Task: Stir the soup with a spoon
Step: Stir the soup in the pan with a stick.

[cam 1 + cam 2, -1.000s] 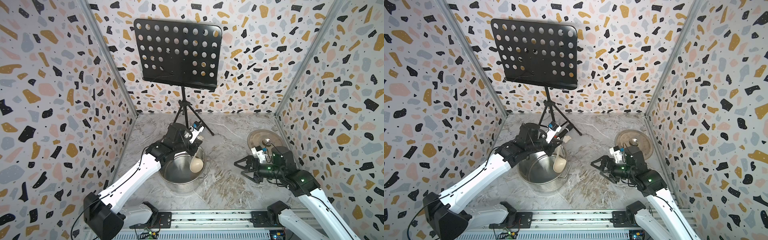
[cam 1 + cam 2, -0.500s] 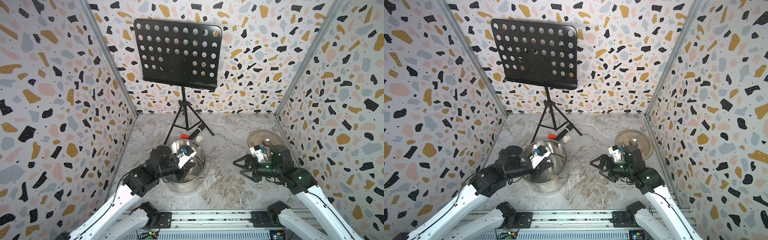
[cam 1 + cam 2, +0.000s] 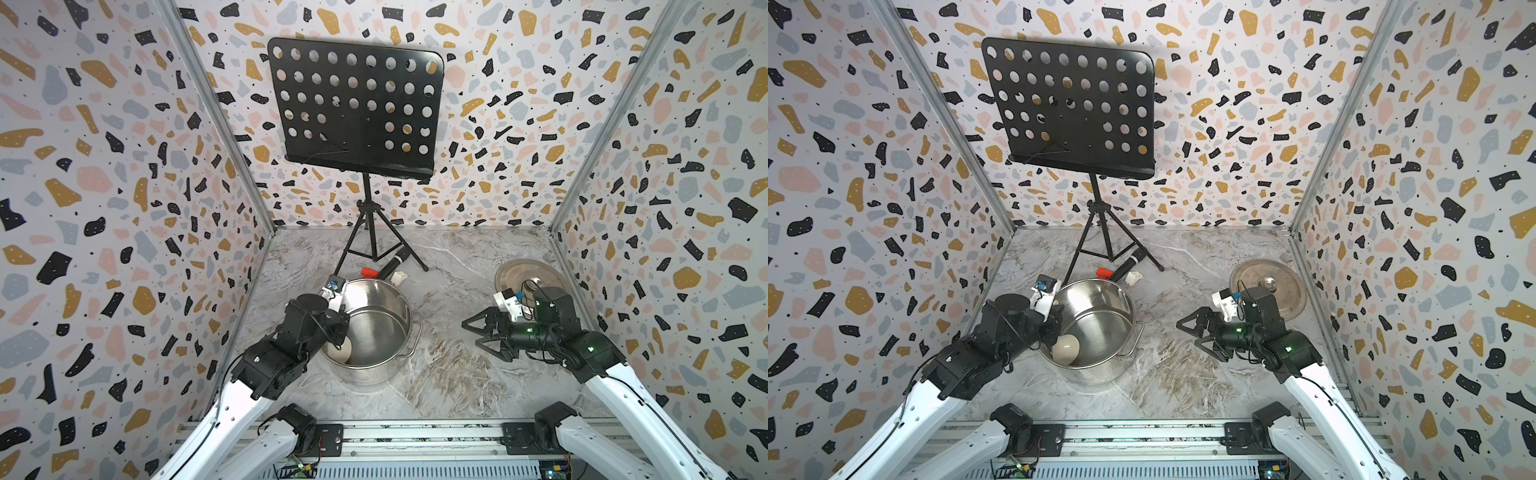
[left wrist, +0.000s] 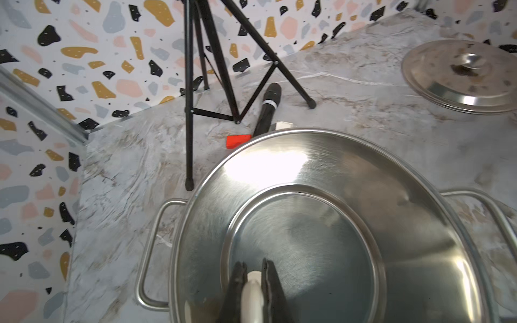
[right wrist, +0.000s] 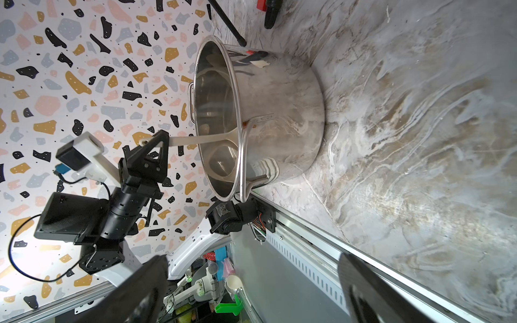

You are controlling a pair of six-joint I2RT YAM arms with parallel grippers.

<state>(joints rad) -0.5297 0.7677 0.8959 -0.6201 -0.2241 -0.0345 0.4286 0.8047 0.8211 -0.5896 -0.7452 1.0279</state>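
Observation:
The soup is a shiny steel pot (image 3: 386, 332) (image 3: 1100, 316) left of centre on the marble floor; no liquid shows in it. The spoon, a cream-white ladle, has its bowl (image 3: 343, 350) (image 3: 1066, 347) low against the pot's near-left wall. My left gripper (image 3: 337, 329) (image 4: 254, 272) is shut on the ladle's handle (image 4: 252, 296) (image 5: 201, 139) above that rim. In the right wrist view the handle slants from the gripper down into the pot (image 5: 279, 117). My right gripper (image 3: 473, 333) (image 5: 251, 274) hangs open and empty to the pot's right, apart from it.
A flat steel lid (image 3: 524, 276) lies at the back right behind my right arm. A black music stand (image 3: 365, 232) rises behind the pot on tripod legs. A black microphone (image 3: 392, 266) and a red block (image 3: 369, 272) lie at its feet. A rail (image 3: 415, 432) runs along the front edge.
My left arm has swung from the pot's far side to its near-left side with the ladle. The ladle's bowl went from the pot's right to its near left. The right arm barely moved.

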